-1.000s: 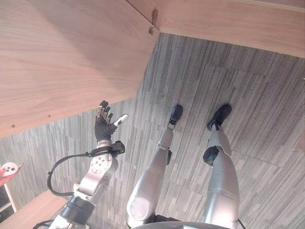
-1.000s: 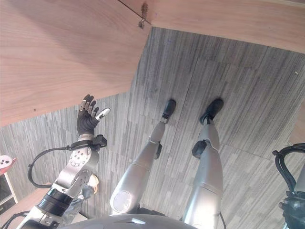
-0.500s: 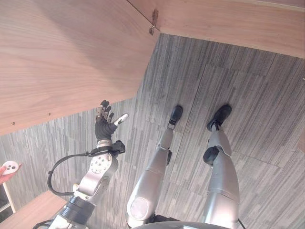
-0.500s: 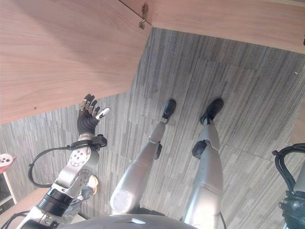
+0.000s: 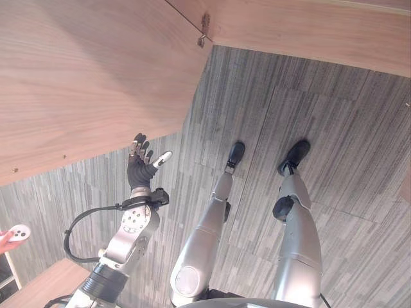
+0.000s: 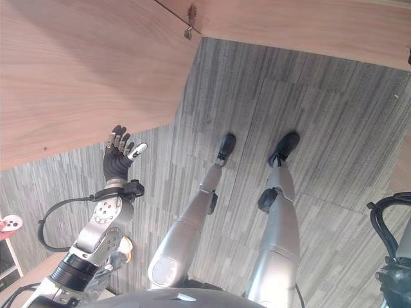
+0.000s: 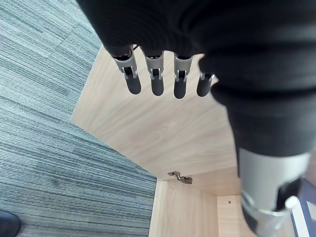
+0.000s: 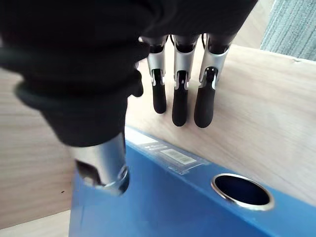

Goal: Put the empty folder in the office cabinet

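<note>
The right robot hand (image 8: 148, 64) is showing in its own wrist view, fingers (image 8: 179, 94) straight and relaxed above the blue folder (image 8: 163, 202), thumb close over its spine; I cannot tell if they are touching. The folder is standing against a wooden cabinet panel (image 8: 256, 123) with its ring hole (image 8: 242, 190) facing up, its lower part cut off. In the eye views, the left robot hand (image 5: 142, 163) is hanging open and empty just below the cabinet door (image 5: 83, 77). The hinge (image 5: 204, 29) is sitting at the door's far corner. Below the door, at the left edge of the view, someone's fingers are holding a small white remote (image 5: 18, 232).
</note>
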Controlling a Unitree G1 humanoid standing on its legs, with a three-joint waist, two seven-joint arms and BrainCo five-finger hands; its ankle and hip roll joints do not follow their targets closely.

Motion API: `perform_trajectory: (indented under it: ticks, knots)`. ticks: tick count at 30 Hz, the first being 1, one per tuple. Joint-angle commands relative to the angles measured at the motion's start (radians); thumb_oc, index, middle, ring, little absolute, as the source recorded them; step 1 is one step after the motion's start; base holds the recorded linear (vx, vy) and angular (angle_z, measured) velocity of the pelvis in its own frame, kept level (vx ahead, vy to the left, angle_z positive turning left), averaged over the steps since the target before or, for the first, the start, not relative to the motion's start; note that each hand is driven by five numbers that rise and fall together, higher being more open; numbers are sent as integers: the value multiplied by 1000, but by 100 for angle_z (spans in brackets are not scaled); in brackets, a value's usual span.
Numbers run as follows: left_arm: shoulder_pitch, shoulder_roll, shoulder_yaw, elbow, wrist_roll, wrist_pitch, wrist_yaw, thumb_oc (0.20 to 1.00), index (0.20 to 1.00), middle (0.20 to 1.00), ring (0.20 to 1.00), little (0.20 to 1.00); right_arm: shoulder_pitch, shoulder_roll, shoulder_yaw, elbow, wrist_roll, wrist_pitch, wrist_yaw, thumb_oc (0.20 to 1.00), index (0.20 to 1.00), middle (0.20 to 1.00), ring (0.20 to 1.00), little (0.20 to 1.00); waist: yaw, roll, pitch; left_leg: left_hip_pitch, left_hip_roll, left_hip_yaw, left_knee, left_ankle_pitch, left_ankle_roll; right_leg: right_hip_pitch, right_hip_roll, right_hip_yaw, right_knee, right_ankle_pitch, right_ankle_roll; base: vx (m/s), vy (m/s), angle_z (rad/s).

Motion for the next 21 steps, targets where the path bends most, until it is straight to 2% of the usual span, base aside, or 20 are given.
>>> perform_trajectory:
  ticks: [1, 21]
  knots:
    - [60, 72, -9, -33, 6, -36, 22, 1000, 1000, 1000, 1000, 1000, 85, 27, 113, 1, -36, -21, -20, 200, 200, 200, 200, 200, 12, 36, -63, 159, 103, 17, -42, -206, -93, 59, -20, 36, 74, -209, 153, 0, 0, 0]
    - [62, 68, -18, -21, -1, -48, -2, 1000, 1000, 1000, 1000, 1000, 113, 43, 98, -27, -62, -28, 15, 200, 200, 200, 200, 200, 34, 49, -73, 162, 103, 10, -42, -205, -91, 46, -29, 39, 99, -220, 154, 0, 0, 0]
